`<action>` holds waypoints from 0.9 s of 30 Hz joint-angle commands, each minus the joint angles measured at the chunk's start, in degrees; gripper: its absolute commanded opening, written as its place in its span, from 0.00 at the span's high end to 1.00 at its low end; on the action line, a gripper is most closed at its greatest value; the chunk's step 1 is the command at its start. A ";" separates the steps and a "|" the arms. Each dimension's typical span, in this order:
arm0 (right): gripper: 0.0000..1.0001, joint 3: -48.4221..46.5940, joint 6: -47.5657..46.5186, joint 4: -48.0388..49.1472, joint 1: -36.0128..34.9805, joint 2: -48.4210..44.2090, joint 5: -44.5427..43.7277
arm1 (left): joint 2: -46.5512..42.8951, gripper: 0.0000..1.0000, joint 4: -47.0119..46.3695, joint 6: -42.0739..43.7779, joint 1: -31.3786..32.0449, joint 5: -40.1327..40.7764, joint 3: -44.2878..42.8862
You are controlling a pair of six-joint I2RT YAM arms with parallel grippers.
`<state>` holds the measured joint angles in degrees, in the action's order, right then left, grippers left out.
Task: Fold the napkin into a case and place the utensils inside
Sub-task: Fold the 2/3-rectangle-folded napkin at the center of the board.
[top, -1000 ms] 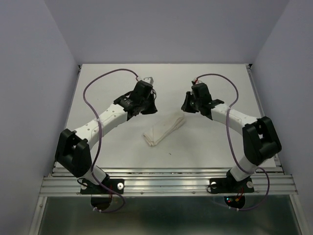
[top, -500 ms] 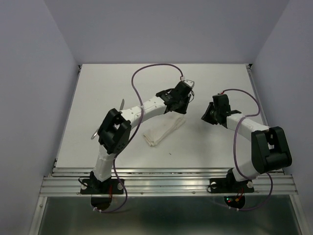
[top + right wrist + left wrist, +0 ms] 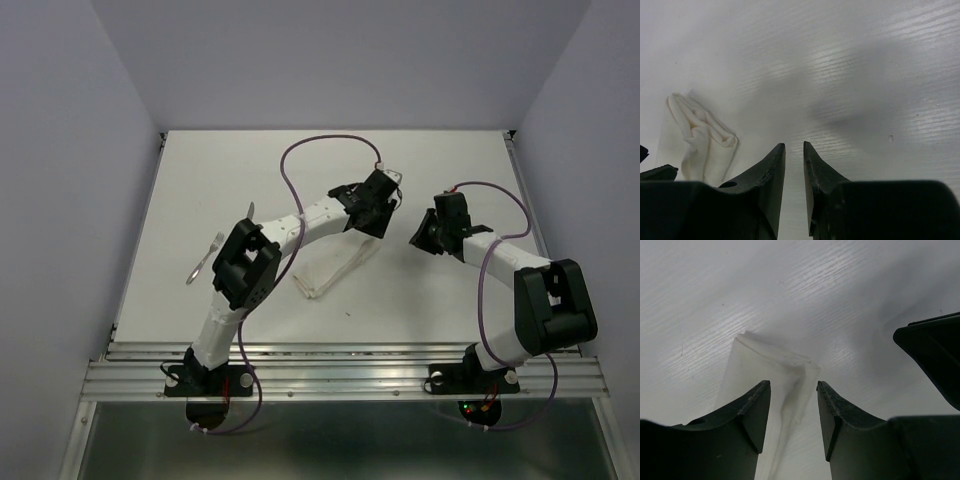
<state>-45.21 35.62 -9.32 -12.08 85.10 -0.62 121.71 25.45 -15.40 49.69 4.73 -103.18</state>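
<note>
The napkin (image 3: pixel 335 268) lies as a narrow folded white strip, the case, slanting across the middle of the table. My left gripper (image 3: pixel 368 226) hangs over its far right end with the jaws open. In the left wrist view that crumpled end (image 3: pixel 771 365) sits just beyond and between the fingertips of the left gripper (image 3: pixel 792 386), and nothing is gripped. My right gripper (image 3: pixel 419 238) is to the right of the napkin, jaws a narrow gap apart and empty over bare table (image 3: pixel 794 146). The napkin end (image 3: pixel 700 137) shows to its left. Two silver utensils (image 3: pixel 205 260) (image 3: pixel 249 211) lie at the left.
The left arm (image 3: pixel 300 222) stretches across the table to the napkin's far right end. A purple cable (image 3: pixel 300 155) loops over the far middle. White walls (image 3: pixel 90 200) close in the table's left, right and back.
The left arm swung right from the left side to the napkin's far end and opened its jaws, uncovering the utensils. The right arm drew back to the right, then held still.
</note>
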 commanded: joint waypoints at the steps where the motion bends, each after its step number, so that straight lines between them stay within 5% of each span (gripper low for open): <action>1: 0.73 -0.84 -0.11 1.94 -0.05 -0.55 0.10 | 1.07 0.47 0.91 0.90 1.02 1.25 -2.38; 15: 0.73 -0.93 0.07 2.11 -0.05 -0.29 2.29 | 4.59 0.57 1.79 1.33 1.99 4.58 -2.82; 19: 0.73 -1.02 -0.72 2.20 -0.05 -0.55 3.69 | 5.20 0.74 1.97 1.69 1.99 5.64 -3.35; 22: 0.73 -0.93 -2.04 4.04 -0.05 -0.20 8.68 | 5.90 1.00 2.93 2.56 1.90 5.29 -4.31; 27: 0.72 0.12 -2.13 6.86 -2.59 -0.20 13.19 | 5.04 1.00 3.47 3.62 0.76 -1.97 -4.41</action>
<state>-45.21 34.70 -7.29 -12.32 85.12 7.99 128.46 27.77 -13.50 51.27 7.99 -105.67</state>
